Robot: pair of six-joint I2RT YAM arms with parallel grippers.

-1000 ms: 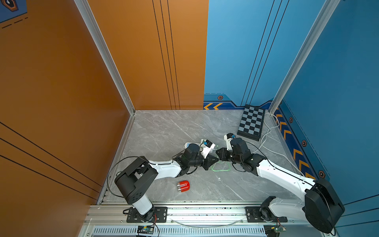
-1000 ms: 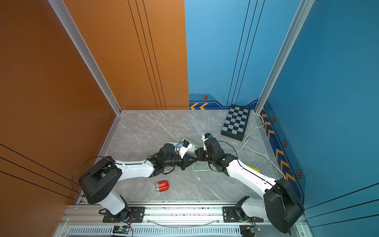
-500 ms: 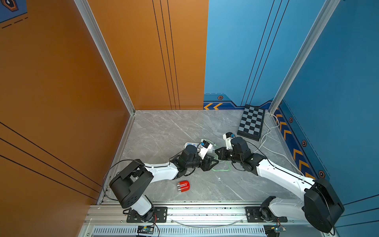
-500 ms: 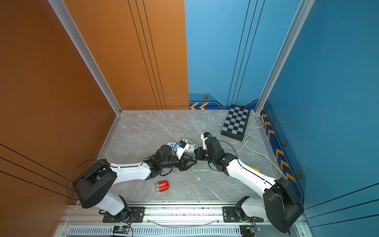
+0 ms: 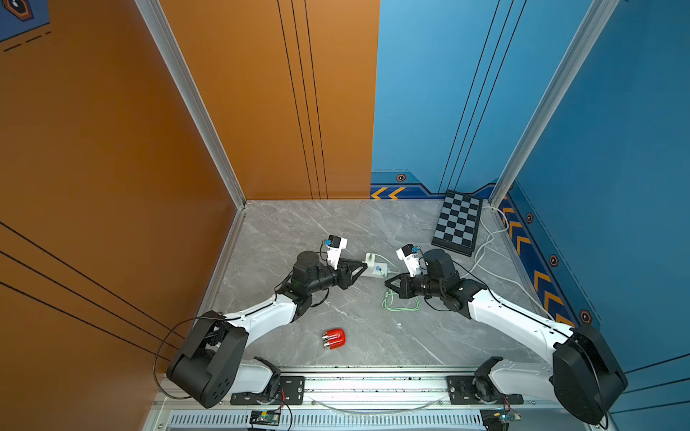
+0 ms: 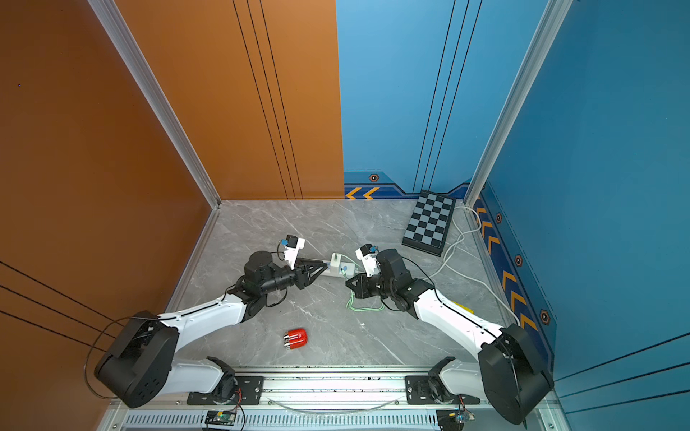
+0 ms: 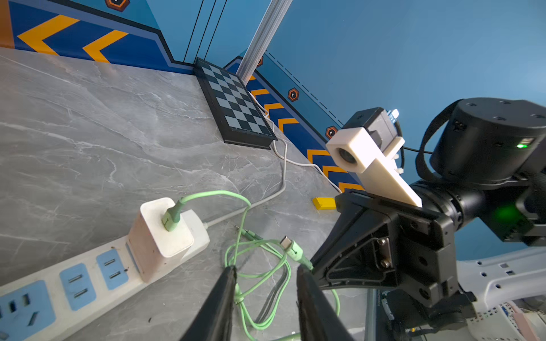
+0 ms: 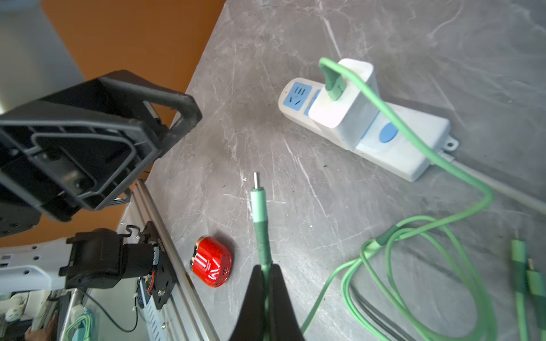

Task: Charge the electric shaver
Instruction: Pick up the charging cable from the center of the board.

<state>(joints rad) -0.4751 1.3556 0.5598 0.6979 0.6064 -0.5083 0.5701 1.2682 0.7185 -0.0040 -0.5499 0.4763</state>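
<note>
The electric shaver (image 5: 333,339) (image 6: 295,339) (image 8: 211,265), a glossy red capsule, lies on the marble floor near the front rail, apart from both grippers. My right gripper (image 8: 266,267) (image 5: 388,281) is shut on the green cable just behind its USB-C plug (image 8: 260,206) (image 7: 291,246), and the plug sticks out free in the air. The cable's other end sits in the white charger block (image 8: 342,109) (image 7: 161,233). My left gripper (image 7: 266,268) (image 5: 364,266) stands open beside the block with nothing between its fingers. Green cable loops (image 5: 399,302) lie on the floor below.
The charger block is plugged into a white power strip (image 8: 407,150) (image 7: 59,289) with blue sockets, mid-floor. A chessboard (image 5: 459,224) lies flat at the back right, with a white cord (image 5: 493,239) trailing past it. A small yellow block (image 7: 323,203) lies by the right wall.
My left gripper has gone from shut to open and drawn back a little from the right gripper toward the power strip. The right gripper has closed on the cable.
</note>
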